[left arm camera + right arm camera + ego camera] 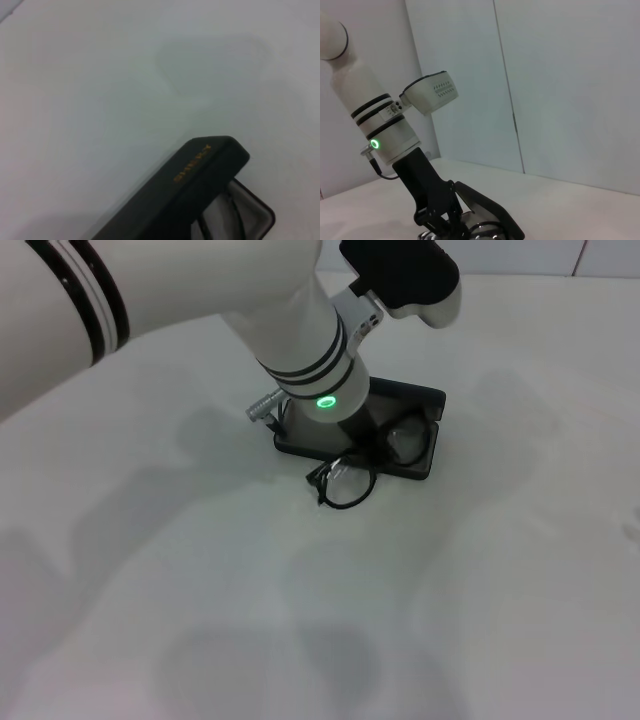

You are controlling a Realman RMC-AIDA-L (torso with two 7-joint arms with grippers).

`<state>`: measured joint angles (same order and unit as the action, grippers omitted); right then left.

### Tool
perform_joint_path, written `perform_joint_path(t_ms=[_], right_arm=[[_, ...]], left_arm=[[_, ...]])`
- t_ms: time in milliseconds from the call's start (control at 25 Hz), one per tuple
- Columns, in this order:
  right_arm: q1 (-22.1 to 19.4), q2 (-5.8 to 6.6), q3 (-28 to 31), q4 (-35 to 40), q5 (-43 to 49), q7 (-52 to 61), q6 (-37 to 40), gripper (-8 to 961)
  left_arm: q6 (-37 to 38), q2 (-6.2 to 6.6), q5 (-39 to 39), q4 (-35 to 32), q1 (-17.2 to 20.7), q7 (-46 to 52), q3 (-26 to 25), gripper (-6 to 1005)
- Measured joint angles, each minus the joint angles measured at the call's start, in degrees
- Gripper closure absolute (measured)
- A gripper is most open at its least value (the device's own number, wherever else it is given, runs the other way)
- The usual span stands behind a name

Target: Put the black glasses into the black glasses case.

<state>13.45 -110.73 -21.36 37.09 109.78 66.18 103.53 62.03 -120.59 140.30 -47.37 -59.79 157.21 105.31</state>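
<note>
I see the glasses [362, 468] half in the open case [425, 430]: one lens inside, the other hanging over its front rim onto the table [200, 620]. My left hand [440, 220] is down at them; grip I cannot tell. Pushing now could snag the frame on the rim or slide the case

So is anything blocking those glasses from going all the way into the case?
Nothing visible does. The black glasses case lies open on the table, and the black glasses sit half in: one lens over the grey lining, the other hanging outside the near edge. The left gripper is down at the case. The right gripper is not in view.
</note>
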Motion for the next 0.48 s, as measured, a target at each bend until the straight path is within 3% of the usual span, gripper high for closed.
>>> perform_joint_path(t_ms=[480], right_arm=[[-0.29, -0.01, 0.00, 0.00, -0.02, 0.00, 0.04, 749]], left_arm=[[0.03, 0.00, -0.93, -0.29, 0.06, 0.02, 0.06, 877]])
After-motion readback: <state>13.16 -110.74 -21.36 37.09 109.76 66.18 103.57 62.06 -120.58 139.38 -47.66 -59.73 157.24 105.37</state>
